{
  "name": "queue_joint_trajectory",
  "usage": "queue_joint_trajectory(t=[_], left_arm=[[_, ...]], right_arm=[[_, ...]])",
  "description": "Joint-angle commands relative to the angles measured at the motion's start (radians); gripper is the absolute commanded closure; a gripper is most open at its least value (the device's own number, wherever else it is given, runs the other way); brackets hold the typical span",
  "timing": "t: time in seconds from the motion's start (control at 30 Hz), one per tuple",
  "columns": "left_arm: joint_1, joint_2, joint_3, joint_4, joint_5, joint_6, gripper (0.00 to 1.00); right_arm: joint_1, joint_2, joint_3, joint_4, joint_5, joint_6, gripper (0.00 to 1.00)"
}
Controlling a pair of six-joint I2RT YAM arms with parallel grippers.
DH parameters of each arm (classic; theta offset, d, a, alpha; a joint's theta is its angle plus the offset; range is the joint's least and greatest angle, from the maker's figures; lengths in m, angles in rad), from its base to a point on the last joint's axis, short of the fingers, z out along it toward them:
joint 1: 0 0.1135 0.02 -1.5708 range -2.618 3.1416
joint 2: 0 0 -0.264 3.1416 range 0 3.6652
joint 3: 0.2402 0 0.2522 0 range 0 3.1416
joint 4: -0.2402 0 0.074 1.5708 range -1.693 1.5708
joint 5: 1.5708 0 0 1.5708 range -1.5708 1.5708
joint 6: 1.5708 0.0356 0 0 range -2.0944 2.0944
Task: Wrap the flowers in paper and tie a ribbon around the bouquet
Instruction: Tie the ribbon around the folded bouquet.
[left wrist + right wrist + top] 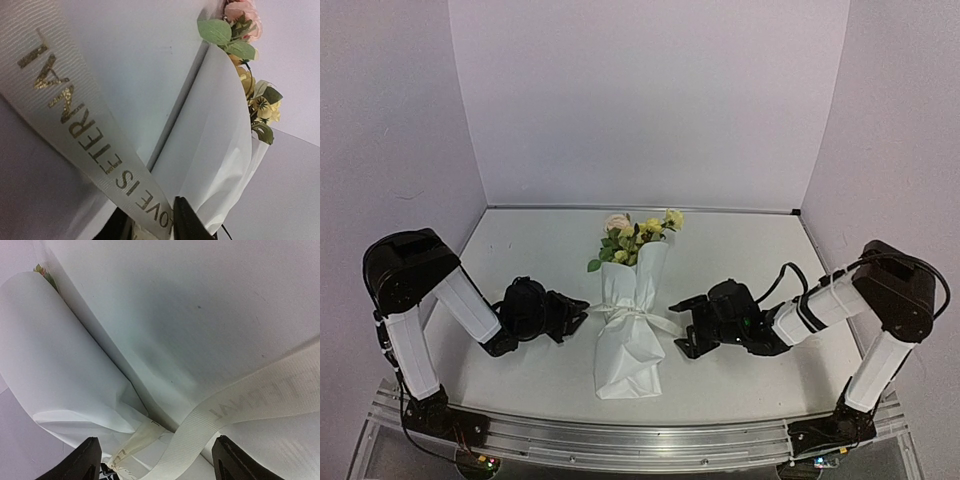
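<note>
Bouquet (630, 335) lies central on table (750, 250), clear of every edge, its white cone cinched by ribbon (632, 313). Left gripper (578, 312) straddles a ribbon tail, grip unclear. Right gripper (680, 325) is spread wide.

A pale table (520, 385) fills the floor of the scene, matte and lit evenly. A plain lilac-white back wall (650, 100) rises from its far edge, with a thin dark seam (720, 209) where the two meet. A left wall (390, 120) and a right wall (900, 130) of the same colour close in the sides. A metal rail (640, 442) runs along the near edge.
</note>
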Motion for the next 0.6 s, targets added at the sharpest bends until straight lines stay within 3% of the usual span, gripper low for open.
queue_joint_trajectory(t=[0.0,0.17,0.27,0.43,0.53,0.57], left_arm=[[0.004,0.013,0.006,0.084,0.011,0.013,0.83],[0.004,0.016,0.006,0.096,0.021,0.027,0.93],[0.004,0.005,0.005,0.084,0.024,0.041,0.95],[0.004,-0.02,0.006,0.041,0.024,0.07,0.99],[0.004,-0.029,-0.002,0.028,0.02,0.078,1.0],[0.004,-0.032,-0.005,0.021,0.02,0.08,1.0]], right_arm=[[0.024,-0.105,-0.038,-0.05,0.016,0.005,0.17],[0.039,-0.077,-0.032,-0.025,0.023,0.045,0.11],[0.04,0.014,-0.012,0.101,-0.008,0.103,0.13],[0.033,0.075,0.003,0.148,0.007,0.136,0.14],[0.017,0.105,0.019,0.165,0.001,0.134,0.21],[0.01,0.111,0.023,0.171,0.003,0.13,0.28]])
